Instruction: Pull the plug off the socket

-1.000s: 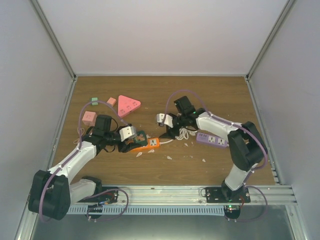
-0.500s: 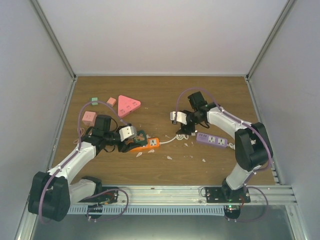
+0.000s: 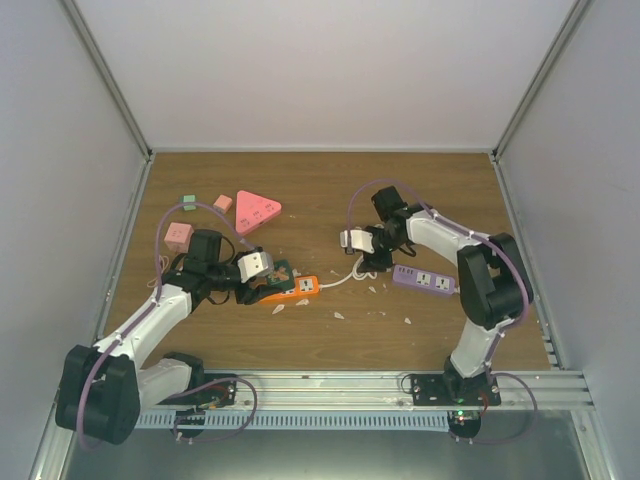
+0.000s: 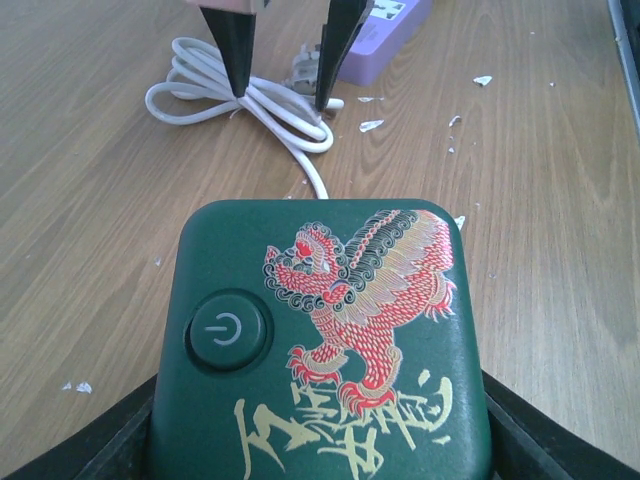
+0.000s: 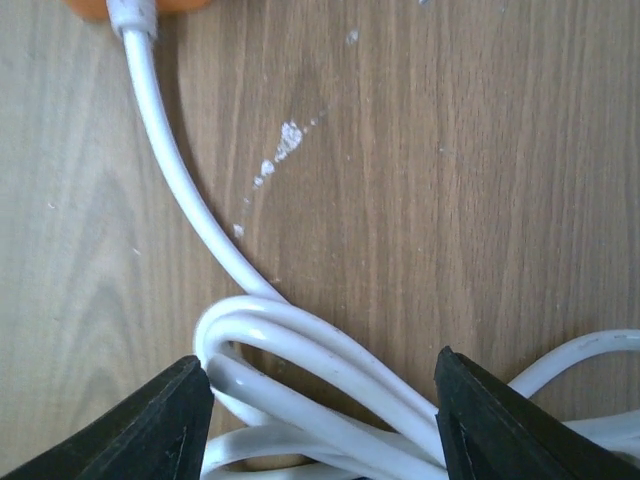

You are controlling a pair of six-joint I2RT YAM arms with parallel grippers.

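We log left jaws clamped on the green dragon-printed plug (image 4: 320, 340) on the short orange socket block (image 3: 300, 289); right jaws, right of it in frame, stand apart astride the coiled white cord (image 5: 140, 60).

The socket (image 3: 302, 289) is a short orange block, lying flat. The plug (image 4: 320, 350) is dark green with a red-and-gold beast print, seated at its left end.

Purple power strip (image 3: 425, 280), pink triangle (image 3: 256, 210), green cube (image 3: 187, 204)
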